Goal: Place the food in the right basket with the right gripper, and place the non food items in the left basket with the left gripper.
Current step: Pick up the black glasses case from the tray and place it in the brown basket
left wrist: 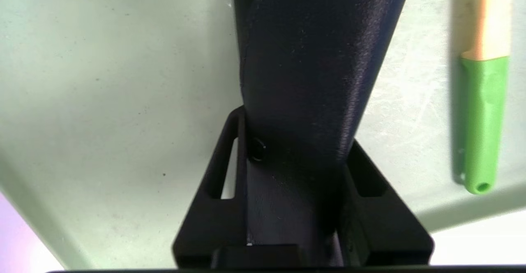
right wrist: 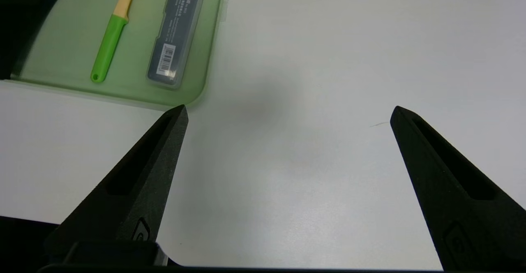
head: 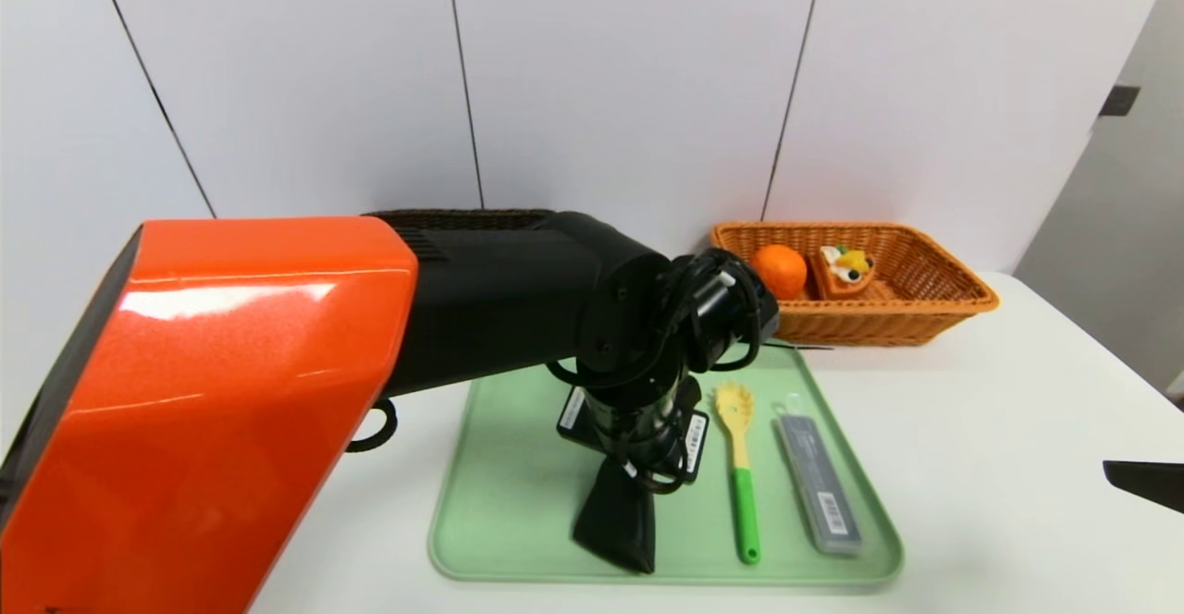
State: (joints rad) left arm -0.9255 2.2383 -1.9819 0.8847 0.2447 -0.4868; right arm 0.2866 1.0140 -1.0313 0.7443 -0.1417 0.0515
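1. The left basket [head: 462, 218] is mostly hidden behind the left arm [head: 277, 392]; only its dark rim shows.
2. A black tapered item sits between the left gripper [head: 615, 531] fingers.
3. The right gripper [right wrist: 287, 114] is cut off at the head view's edge.

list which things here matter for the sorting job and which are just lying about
Job: spaghetti spoon, grey case, black item under the left tool, dark left basket, wicker right basket holding orange and cake slice.
Lying about: green tray, white table; right tool parked over it.

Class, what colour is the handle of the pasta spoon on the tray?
Bright green, below a pale yellow head; the pasta spoon shows best in the head view.
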